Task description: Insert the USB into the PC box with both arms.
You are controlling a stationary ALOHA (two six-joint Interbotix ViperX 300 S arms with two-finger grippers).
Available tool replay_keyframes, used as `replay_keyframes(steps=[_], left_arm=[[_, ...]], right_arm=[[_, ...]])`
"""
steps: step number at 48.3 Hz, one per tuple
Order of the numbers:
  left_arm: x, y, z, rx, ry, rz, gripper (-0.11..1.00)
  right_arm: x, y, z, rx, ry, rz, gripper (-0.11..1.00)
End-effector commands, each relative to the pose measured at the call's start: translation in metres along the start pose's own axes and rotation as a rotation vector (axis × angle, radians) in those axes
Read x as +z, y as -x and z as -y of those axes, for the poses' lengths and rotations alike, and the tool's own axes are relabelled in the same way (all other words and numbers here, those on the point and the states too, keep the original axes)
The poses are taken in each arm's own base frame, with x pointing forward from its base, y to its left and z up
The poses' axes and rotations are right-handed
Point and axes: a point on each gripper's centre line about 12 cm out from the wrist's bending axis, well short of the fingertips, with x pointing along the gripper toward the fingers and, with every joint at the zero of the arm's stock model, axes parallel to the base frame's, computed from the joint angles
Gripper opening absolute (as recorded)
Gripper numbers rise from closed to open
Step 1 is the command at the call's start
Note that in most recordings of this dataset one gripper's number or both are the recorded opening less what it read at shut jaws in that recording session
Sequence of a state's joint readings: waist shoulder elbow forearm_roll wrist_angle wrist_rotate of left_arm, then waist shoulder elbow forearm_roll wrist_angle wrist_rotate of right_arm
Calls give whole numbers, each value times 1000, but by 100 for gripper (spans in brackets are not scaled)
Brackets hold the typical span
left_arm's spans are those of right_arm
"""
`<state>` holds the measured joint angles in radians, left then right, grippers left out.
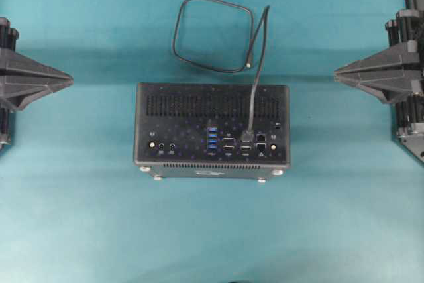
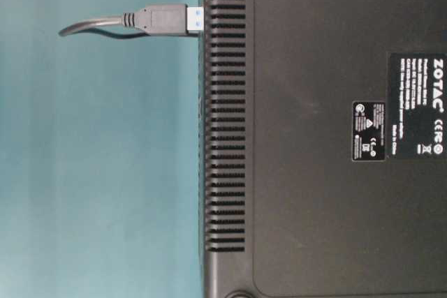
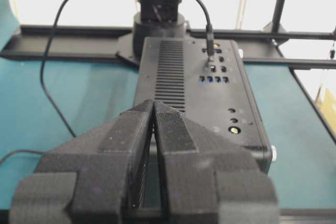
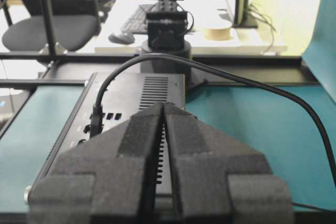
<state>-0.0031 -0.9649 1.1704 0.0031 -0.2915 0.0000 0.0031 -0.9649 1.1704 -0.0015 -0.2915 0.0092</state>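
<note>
Both grippers, left gripper [image 3: 154,109] and right gripper [image 4: 164,109], jaws pressed together, empty, parked at far sides. PC box [image 1: 212,101] centre of teal surface [image 1: 79,230], looks heavy, rigid; brace its sides. USB [image 1: 249,134] plug already sits in a socket right of the blue ports [image 1: 212,139]; cable limp, light, looped behind. Grip the stiff plug body.
</note>
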Motion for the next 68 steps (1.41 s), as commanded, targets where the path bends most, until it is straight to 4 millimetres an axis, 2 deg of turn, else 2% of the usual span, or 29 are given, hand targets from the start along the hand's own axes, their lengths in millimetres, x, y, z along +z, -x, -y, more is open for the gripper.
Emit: replay_keyframes(steps=[1,3,6,8,13,23,30,42,54,68], left_arm=[[1,-3,2,-11,29,1,10],[1,-2,2,-9,44,0,8],[0,-2,2,-10,55,-9,0],[0,-3,2,-8,59,-17,0],[8,-5,2,-9,55,-28,0],[20,-14,2,-6,22,-141,0],[29,-21,2,-11,-16,-209,0],[29,-28,2,-12,-22,-253,0],[24,-29,2,-11,-24,-281,0],[22,-29,1,-8,-23,-293,0]], right_arm=[[0,0,-1,5,-17,3,14],[-3,2,-2,8,-54,-3,13],[-4,5,-4,13,-147,-16,4],[-6,7,-5,14,-207,-32,1],[-1,9,-7,20,-278,-74,1],[4,5,-9,12,-285,-246,1],[16,-1,-10,5,-325,-313,1],[27,-17,-13,-8,-337,-463,1],[25,-50,-22,-6,-289,-679,3],[38,-80,-37,16,-268,-839,11]])
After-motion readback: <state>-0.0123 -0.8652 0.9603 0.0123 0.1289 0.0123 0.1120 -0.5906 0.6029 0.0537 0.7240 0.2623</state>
